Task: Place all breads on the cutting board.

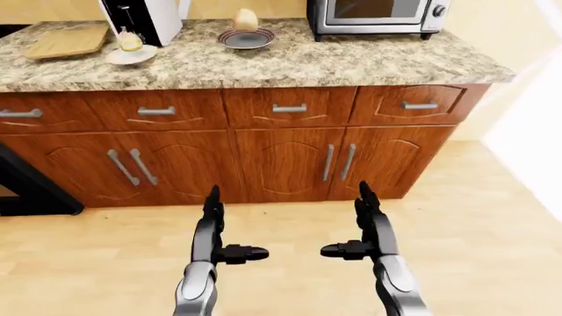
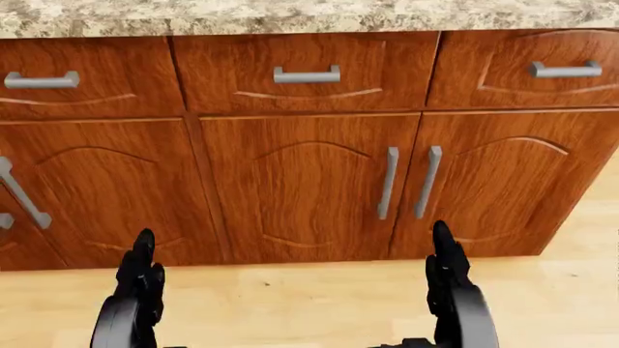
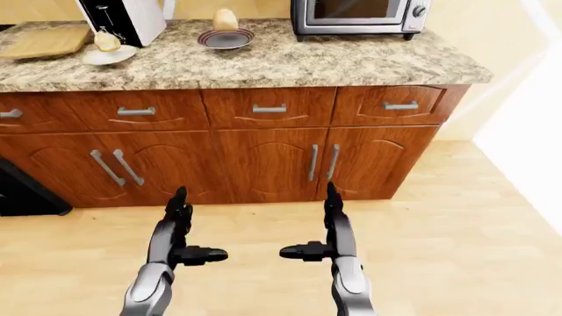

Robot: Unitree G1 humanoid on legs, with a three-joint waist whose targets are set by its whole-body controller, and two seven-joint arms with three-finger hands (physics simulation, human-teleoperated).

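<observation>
Black, the left hand [image 1: 213, 230] and right hand [image 1: 367, 227] hang spread and empty, low over the wood floor [image 1: 474, 217]. Beyond, on the granite counter [image 1: 351, 62], 2 breads sit: one [image 1: 129, 41] on a white plate [image 1: 132, 56] beside the cutting board [image 1: 66, 41] at the far left corner, another [image 1: 246, 20] on a dark plate [image 1: 246, 39] mid-counter. Probably light and soft; pinch the sides gently.

Pale wood floor [image 1: 492, 217] lies open around both hands; the brown wooden cabinet fronts [image 1: 263, 145] wall off everything ahead.
</observation>
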